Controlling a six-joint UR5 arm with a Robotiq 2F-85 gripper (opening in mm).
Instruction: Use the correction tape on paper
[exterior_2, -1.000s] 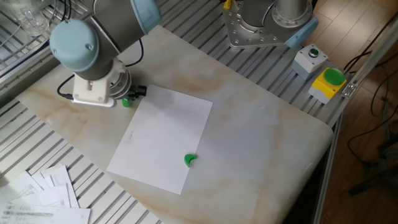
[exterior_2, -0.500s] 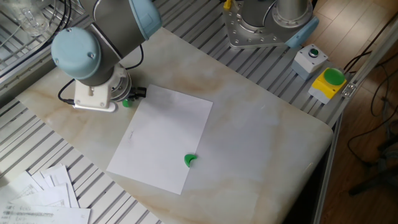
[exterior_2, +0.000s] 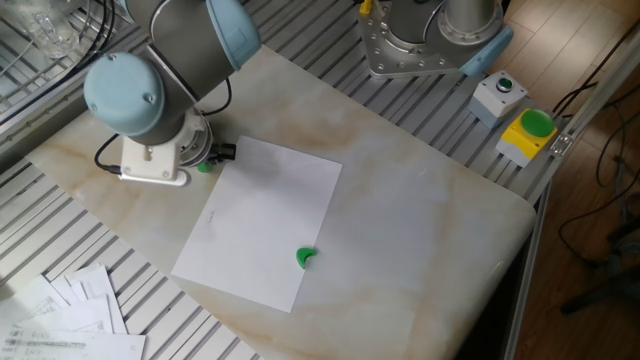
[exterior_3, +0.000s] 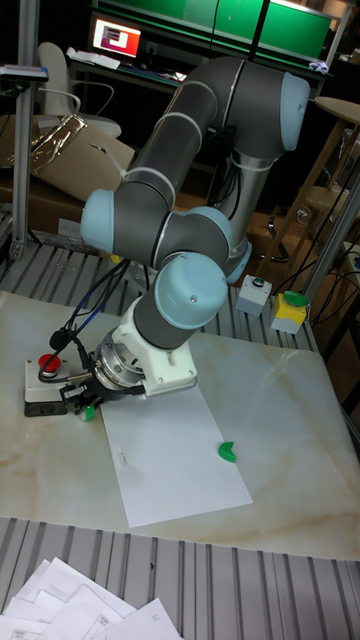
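Observation:
The correction tape (exterior_2: 205, 166) shows only as a small green bit on the table, just off the far left corner of the paper (exterior_2: 265, 220). My gripper (exterior_3: 84, 399) reaches down right over the tape (exterior_3: 88, 411), its black fingers close around it. The wrist hides most of the gripper (exterior_2: 212, 158) in the fixed view. Neither view shows whether the fingers press on the tape. The paper (exterior_3: 175, 455) lies flat with a faint mark near its left edge.
A small green crescent piece (exterior_2: 306, 257) lies on the paper at its right edge. A grey box with a red button (exterior_3: 45, 385) sits just left of the gripper. Printed sheets (exterior_2: 70, 320) are piled at the front left. Button boxes (exterior_2: 520, 115) stand at the far right.
The wrist has shifted slightly down and to the right in the fixed view. The green bit of the tape stays in the same spot.

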